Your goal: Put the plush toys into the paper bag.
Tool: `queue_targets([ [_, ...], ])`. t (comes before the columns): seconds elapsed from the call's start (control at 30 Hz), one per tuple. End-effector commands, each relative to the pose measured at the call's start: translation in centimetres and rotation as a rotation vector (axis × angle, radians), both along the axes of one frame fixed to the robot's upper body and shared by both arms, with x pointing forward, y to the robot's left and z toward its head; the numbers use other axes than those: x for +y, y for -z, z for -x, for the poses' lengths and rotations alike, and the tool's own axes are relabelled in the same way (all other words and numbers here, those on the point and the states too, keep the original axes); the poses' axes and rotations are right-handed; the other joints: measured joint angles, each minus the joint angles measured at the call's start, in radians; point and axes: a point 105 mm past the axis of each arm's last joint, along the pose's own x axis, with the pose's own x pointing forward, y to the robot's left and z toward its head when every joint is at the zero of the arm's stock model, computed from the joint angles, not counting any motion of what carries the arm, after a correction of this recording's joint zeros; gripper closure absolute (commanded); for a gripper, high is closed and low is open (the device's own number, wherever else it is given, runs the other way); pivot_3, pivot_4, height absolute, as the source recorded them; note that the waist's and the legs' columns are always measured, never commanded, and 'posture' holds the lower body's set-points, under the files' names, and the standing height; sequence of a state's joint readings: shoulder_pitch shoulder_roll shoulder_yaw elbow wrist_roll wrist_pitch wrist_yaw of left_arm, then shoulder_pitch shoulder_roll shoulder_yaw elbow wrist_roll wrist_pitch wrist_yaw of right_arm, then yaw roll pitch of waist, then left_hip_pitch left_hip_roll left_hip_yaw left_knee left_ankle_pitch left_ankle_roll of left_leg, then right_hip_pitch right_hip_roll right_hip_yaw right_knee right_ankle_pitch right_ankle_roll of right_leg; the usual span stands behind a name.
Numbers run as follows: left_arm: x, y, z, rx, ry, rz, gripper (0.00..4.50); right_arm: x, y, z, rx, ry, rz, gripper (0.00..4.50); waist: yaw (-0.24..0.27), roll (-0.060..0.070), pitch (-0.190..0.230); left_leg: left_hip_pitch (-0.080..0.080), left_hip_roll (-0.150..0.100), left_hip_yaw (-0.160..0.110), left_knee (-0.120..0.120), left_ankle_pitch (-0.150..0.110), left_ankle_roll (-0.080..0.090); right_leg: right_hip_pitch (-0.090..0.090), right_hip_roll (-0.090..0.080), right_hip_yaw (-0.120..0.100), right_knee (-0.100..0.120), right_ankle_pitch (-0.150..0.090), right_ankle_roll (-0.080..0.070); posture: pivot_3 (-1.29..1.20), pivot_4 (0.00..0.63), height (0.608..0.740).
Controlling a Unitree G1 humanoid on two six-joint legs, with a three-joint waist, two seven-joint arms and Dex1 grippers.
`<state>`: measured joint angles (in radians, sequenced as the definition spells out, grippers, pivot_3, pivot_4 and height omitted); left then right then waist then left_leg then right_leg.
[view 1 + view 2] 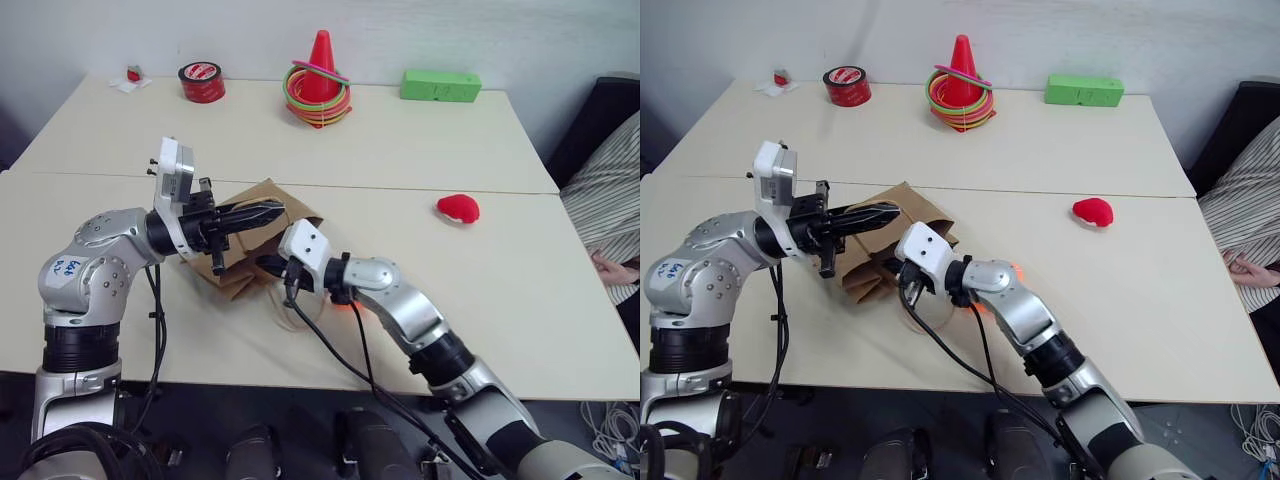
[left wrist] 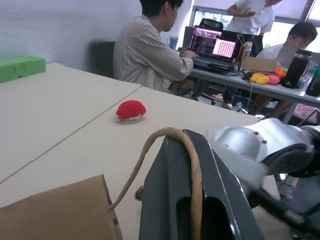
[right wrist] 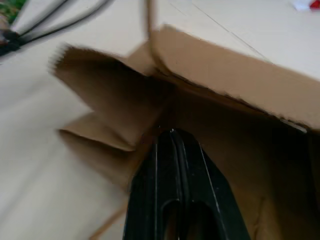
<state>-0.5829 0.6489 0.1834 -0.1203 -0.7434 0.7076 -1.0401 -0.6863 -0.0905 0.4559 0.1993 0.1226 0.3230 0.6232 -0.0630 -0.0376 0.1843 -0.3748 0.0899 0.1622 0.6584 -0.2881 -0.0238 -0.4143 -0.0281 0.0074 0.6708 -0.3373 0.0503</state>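
Both arms at paper bag (image 1: 240, 245); left fingers (image 2: 192, 200) clamp handle (image 2: 186, 150).

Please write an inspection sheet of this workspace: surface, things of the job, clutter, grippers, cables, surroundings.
Surface: two pale beige tables joined edge to edge.
Job's things: brown kraft paper bag lifted at its mouth; small rounded red plush toy lying apart on the table; an orange glow behind the right arm, not identifiable.
Clutter: red cone with coloured rings, green rectangular block, red tape roll.
Grippers: left gripper shut on the tan cord handle; right gripper shut at the bag mouth.
Cables: black cables along the arms.
Surroundings: people seated at a desk with a laptop.
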Motion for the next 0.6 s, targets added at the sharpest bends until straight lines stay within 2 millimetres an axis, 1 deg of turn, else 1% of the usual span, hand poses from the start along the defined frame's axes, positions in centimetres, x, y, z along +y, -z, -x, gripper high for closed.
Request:
queue_targets([
  [0.03, 0.0, -1.6, 1.3, -0.025, 0.035, 0.041, 4.5, 0.4, 0.7, -1.2, -0.019, 0.057, 0.034, 4.48, 0.0, 0.0, 0.0, 0.0, 0.0, 0.0, 0.0, 0.0, 0.0, 0.0, 0.0, 0.0, 0.0, 0.0, 0.0, 0.0, 0.15, 0.74],
  [0.1, 0.0, -1.9, 1.5, -0.017, 0.046, 0.055, 4.5, 0.7, 1.4, -1.9, -0.013, 0.091, 0.059, 4.48, -0.001, 0.0, 0.0, 0.0, 0.0, 0.0, 0.0, 0.0, 0.0, 0.0, 0.0, 0.0, 0.0, 0.0, 0.0, 0.0, 0.15, 0.74],
  [0.17, 0.3, -2.6, 0.9, -0.041, 0.019, 0.08, 4.5, 0.8, 2.8, -2.2, 0.005, 0.093, 0.128, 4.48, -0.008, 0.0, 0.0, 0.0, 0.0, 0.0, 0.0, 0.0, 0.0, 0.0, 0.0, 0.0, 0.0, 0.0, 0.0, 0.0, 0.15, 0.74],
  [0.23, 1.1, -4.9, -0.2, -0.07, -0.036, 0.164, 4.5, 0.2, 4.7, -1.9, 0.02, 0.075, 0.217, 4.48, -0.013, 0.0, 0.0, 0.0, 0.0, 0.0, 0.0, 0.0, -0.001, 0.0, 0.0, 0.0, 0.001, 0.0, 0.0, 0.0, 0.15, 0.74],
  [0.3, 1.9, -6.5, -0.7, -0.046, -0.039, 0.2, 4.5, -0.4, 5.7, -1.4, 0.05, 0.071, 0.239, 4.48, -0.015, -0.001, -0.001, 0.0, 0.0, -0.001, 0.001, 0.0, -0.001, 0.0, 0.0, -0.001, 0.002, 0.0, 0.0, 0.0, 0.15, 0.74],
  [0.37, 2.4, -7.2, -0.5, -0.005, 0.001, 0.196, 4.5, -0.8, 6.0, -0.9, 0.061, 0.066, 0.24, 4.48, -0.021, -0.001, -0.001, 0.0, 0.0, -0.001, 0.0, 0.0, -0.001, 0.0, 0.0, 0.0, 0.001, 0.0, 0.0, 0.0, 0.15, 0.74],
  [0.47, 3.5, -7.8, -1.0, 0.023, -0.019, 0.207, 4.5, -1.3, 6.2, -0.4, 0.069, 0.066, 0.236, 4.48, -0.023, -0.001, -0.001, 0.002, -0.001, 0.001, -0.002, -0.001, -0.002, 0.0, -0.001, 0.0, 0.001, -0.001, 0.0, 0.0, 0.15, 0.74],
  [0.6, 4.4, -6.8, -1.9, 0.034, -0.066, 0.162, 4.5, -1.4, 5.6, -0.1, 0.062, 0.07, 0.188, 4.48, -0.022, -0.001, -0.001, 0.002, 0.0, 0.0, -0.001, -0.001, -0.002, 0.001, 0.0, 0.0, 0.002, -0.001, 0.0, 0.0, 0.15, 0.74],
])
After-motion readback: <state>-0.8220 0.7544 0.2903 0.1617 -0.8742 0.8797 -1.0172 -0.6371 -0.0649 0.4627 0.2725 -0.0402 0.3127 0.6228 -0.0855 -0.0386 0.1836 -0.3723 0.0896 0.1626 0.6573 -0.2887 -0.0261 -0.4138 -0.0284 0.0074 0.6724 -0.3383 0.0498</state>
